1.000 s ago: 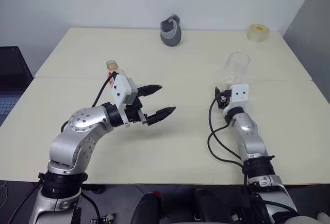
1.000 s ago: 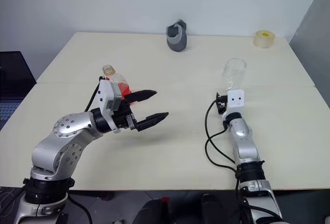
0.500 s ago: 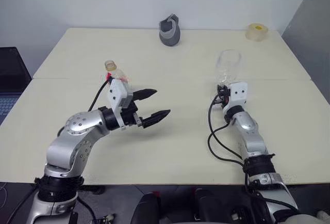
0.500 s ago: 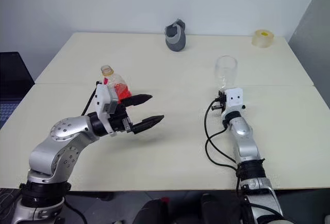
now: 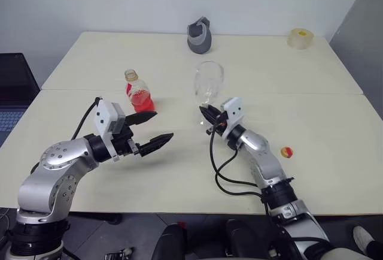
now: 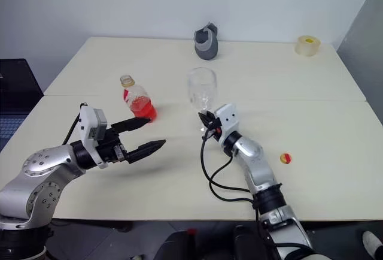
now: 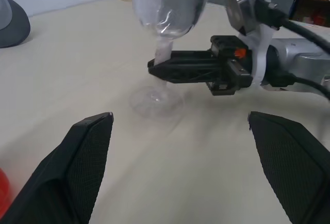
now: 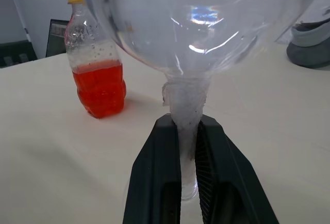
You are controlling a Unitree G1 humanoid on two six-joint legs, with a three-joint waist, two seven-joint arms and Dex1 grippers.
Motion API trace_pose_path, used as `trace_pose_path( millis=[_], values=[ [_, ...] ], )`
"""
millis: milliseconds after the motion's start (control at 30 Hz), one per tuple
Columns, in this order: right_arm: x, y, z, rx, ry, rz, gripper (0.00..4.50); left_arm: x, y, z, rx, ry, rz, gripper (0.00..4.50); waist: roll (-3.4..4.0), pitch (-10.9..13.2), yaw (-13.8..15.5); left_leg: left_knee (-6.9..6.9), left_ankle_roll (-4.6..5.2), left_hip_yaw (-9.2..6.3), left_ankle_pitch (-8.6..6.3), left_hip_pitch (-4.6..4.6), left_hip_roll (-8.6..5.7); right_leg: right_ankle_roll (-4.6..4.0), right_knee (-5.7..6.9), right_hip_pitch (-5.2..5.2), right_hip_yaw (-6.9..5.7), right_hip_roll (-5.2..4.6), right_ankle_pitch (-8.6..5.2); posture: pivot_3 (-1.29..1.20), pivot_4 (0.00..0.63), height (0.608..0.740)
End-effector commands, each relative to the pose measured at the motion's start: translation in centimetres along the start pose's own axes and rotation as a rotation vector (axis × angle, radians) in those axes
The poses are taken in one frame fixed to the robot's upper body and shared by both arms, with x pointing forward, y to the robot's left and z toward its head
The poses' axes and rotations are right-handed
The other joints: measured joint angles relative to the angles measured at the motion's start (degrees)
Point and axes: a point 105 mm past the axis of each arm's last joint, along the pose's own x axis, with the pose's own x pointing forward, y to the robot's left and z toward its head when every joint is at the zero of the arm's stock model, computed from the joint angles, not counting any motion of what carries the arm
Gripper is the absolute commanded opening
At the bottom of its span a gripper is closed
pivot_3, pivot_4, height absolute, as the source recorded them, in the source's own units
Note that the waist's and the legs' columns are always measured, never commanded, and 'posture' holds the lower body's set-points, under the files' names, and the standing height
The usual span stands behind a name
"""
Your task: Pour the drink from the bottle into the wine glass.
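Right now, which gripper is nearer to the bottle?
Left. The open left gripper hovers just in front of the bottle, not touching; the right gripper is farther away, shut on the wine glass stem.

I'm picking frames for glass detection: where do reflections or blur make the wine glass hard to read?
Right wrist view: bright window glints across the wine glass bowl, stem sharp. Left wrist view: streaky reflections on the bowl, faint foot, the left gripper fingers soft. Left eye view: the glass is pale against the table.
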Motion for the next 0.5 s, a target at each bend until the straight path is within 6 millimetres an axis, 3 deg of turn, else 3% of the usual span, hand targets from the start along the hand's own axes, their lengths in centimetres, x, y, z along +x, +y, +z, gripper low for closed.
trace_pose_path(
  millis=[33,267,500],
  values=[
    [1.2,0.0,1.0,-0.042,-0.052,0.018,0.11,-0.5,-0.1,1.2,0.037,-0.017,0.016,4.5,0.0,0.0,-0.1,-0.01,0.0,0.01,0.0,0.01,0.02,0.0,0.0,0.0,0.0,0.01,0.0,0.0,0.15,0.74],
    [1.8,-0.4,-0.7,-0.055,0.02,0.05,0.11,-0.7,-0.1,1.1,0.037,-0.012,0.03,4.5,0.0,0.0,-0.2,-0.02,0.0,0.02,0.0,0.02,0.03,-0.01,0.02,0.0,0.01,0.01,0.0,0.0,0.15,0.74],
    [1.7,0.4,-0.3,-0.045,-0.005,0.104,0.11,-0.8,0.1,0.7,0.033,-0.008,0.037,4.5,0.0,0.0,-0.2,-0.02,0.0,0.0,0.0,0.03,0.04,-0.01,0.03,0.0,0.01,0.01,0.0,0.0,0.15,0.74]
  ],
)
